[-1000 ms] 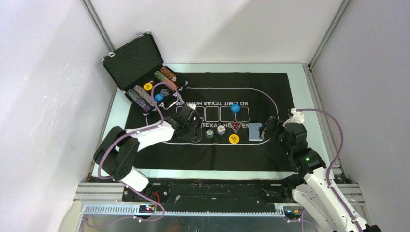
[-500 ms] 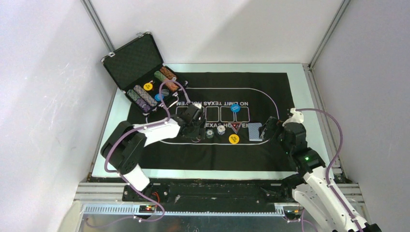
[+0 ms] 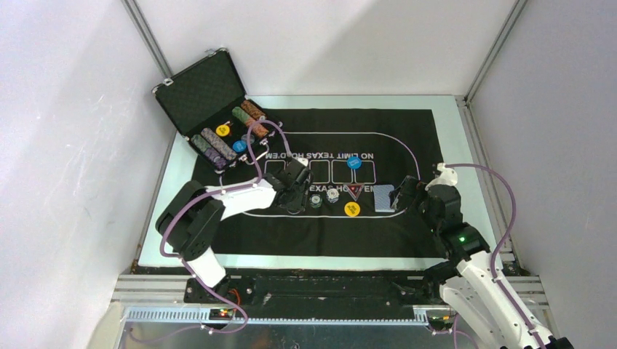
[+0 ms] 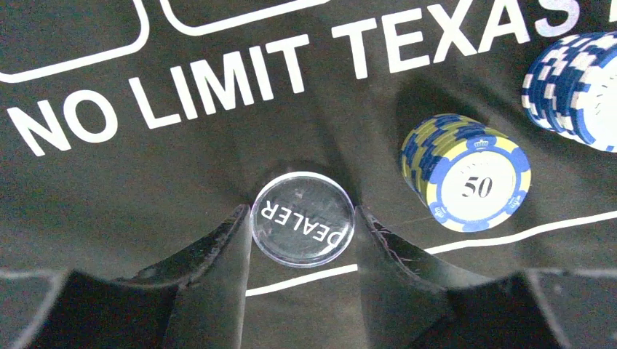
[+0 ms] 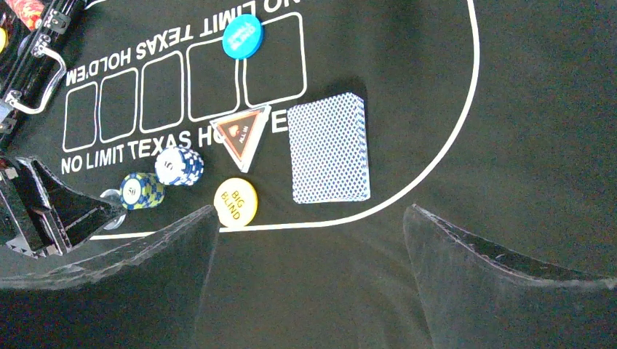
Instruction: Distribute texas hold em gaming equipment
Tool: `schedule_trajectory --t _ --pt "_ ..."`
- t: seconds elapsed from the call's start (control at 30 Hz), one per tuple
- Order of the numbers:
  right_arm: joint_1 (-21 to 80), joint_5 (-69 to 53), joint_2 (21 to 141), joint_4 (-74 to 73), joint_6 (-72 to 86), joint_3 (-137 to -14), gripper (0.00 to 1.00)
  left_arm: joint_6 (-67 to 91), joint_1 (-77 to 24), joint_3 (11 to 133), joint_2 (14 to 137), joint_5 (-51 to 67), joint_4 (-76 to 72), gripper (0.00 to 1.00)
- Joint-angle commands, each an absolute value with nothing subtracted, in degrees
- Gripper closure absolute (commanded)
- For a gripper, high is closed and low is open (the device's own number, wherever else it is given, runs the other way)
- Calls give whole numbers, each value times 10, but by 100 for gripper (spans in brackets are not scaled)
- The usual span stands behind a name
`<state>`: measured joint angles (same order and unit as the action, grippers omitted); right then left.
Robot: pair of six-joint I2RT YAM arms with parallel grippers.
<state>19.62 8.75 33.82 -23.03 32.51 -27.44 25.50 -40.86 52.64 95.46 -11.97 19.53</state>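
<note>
One blue-yellow chip stack (image 4: 466, 182) stood beside the dealer disc (image 4: 302, 219) the left gripper (image 4: 302, 214) pinched; the right gripper (image 5: 309, 218) gaped near the cards (image 5: 329, 149)

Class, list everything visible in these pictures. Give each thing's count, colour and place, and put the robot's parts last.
mat: one, black with white print, on the table.
case: one, black, open, far left corner, holding chips.
blue-yellow stack: one, on the mat beside the dealer disc.
blue-white stack: one, next to the blue-yellow stack.
dealer disc: one, clear, flat on the mat.
blue disc: one, on the printed card boxes.
yellow disc: one, on the white line.
triangle: one, red-black, between the blue and yellow discs.
cards: one deck, blue-backed, beside the triangle.
left pincer: one, black, closed on the dealer disc's edges.
right pincer: one, black, open, near the cards.
</note>
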Motion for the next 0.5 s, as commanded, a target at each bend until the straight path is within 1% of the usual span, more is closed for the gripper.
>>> schedule_trajectory --t 0.0,0.1,0.17,0.3,0.47 --pt "193 87 328 -215 319 -274 0 253 -419 535 968 -121 213 53" --pt "193 91 321 -217 319 -274 0 256 -419 537 954 -127 213 62" --pt "192 93 315 -220 320 -274 0 256 -419 541 939 -135 217 65" --pt "192 97 307 -224 320 -274 0 256 -419 558 902 -164 233 69" --pt "191 101 307 -228 325 -274 0 260 -420 573 859 -208 248 71"
